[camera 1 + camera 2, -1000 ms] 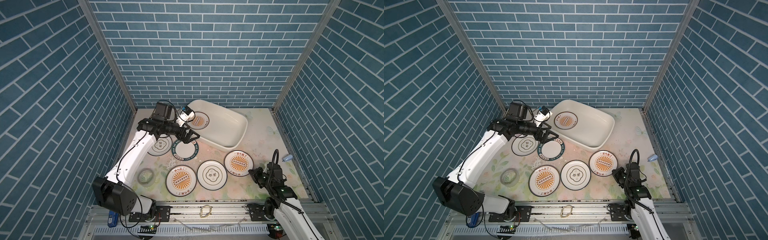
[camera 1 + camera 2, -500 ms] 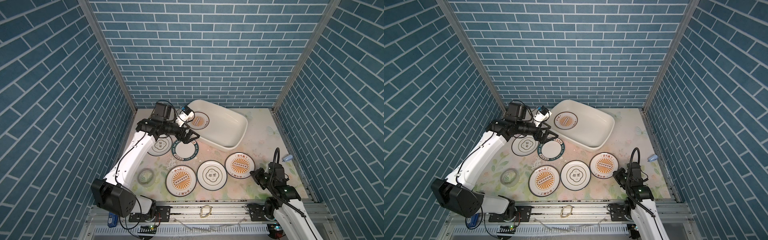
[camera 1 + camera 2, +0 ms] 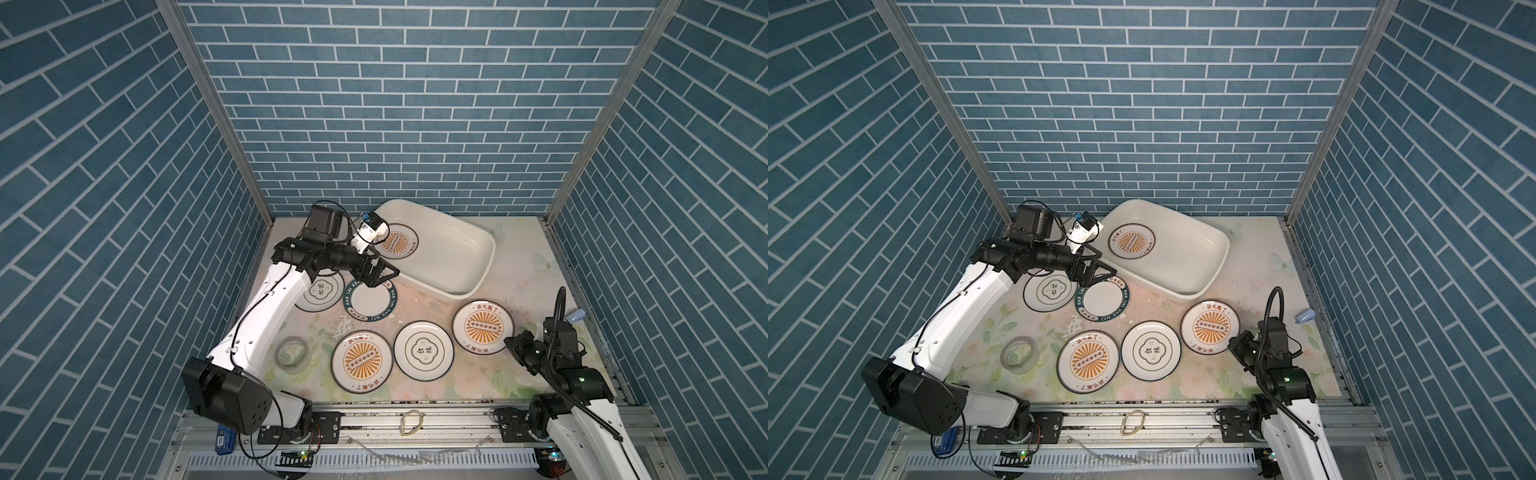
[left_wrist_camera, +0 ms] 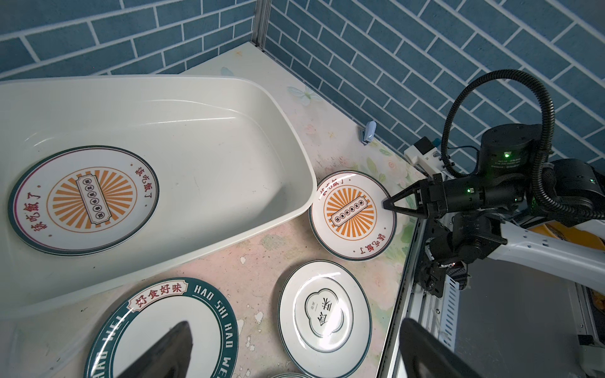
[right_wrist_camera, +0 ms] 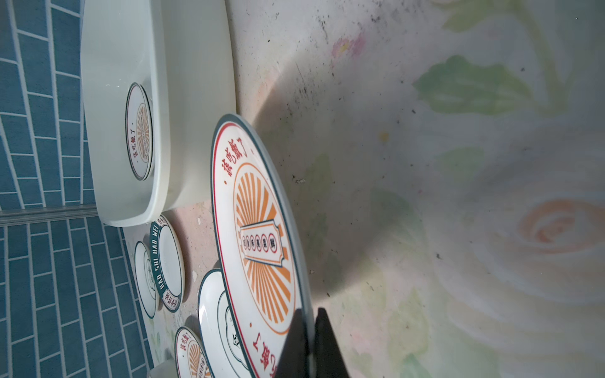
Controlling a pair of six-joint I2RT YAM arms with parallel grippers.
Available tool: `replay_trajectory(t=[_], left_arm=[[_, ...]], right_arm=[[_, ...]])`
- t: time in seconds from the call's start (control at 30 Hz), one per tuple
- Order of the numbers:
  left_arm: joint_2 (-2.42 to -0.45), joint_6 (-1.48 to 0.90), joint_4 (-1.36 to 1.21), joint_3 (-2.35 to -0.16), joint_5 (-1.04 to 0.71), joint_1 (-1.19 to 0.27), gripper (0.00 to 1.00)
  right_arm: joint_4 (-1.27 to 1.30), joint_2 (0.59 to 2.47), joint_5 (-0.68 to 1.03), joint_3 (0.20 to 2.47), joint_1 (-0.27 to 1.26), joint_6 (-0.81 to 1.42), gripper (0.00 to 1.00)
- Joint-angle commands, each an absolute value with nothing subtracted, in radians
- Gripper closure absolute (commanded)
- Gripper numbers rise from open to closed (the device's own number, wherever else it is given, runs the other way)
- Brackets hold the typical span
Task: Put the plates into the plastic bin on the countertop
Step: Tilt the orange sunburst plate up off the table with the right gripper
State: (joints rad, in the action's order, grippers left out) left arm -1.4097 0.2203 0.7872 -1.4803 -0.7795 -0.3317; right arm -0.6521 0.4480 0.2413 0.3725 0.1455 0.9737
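Bench: pale flower-printed surface (image 3: 419,311), scuffed in the middle.
Bin: cream-white rectangular plastic tub (image 3: 478,266), glossy, rounded corners, rolled rim, at bench back.
Inside bin: round white sunburst-centred plate (image 3: 397,243), flat at left end.
Right gripper (image 4: 388,207): black fingers clenched on thin dark rim of right-hand orange-sunburst plate (image 3: 482,327).
Left gripper (image 3: 382,279): released, jaws spread above green-lettered-rim white plate (image 3: 370,303), just beside bin wall.

Robotics lab booth staged as a kitchen: blue brick-print wall panels (image 3: 374,104) joined by metal corner posts (image 3: 216,112), a flowered countertop (image 3: 519,266), white robot arms (image 3: 270,316) bolted to an aluminium rail (image 3: 449,419) along the front
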Motion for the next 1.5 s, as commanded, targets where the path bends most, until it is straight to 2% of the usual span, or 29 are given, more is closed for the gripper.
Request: replay_trajectory(t=[0.0, 0.47, 1.47], left_arm=[[-1.399, 0.214, 0.778, -1.485, -0.787, -0.337, 0.0], [-1.402, 0.22, 0.783, -1.487, -0.782, -0.337, 0.0], [-1.372, 0.231, 0.779, -1.459, -0.764, -0.337, 0.01]], right_arm=[[-0.708, 0.446, 0.202, 0.423, 0.143, 0.924, 1.0], [-0.799, 0.445, 0.158, 0.515, 0.144, 0.879, 1.0], [-0.915, 0.471, 0.201, 0.619, 0.144, 0.817, 1.0]])
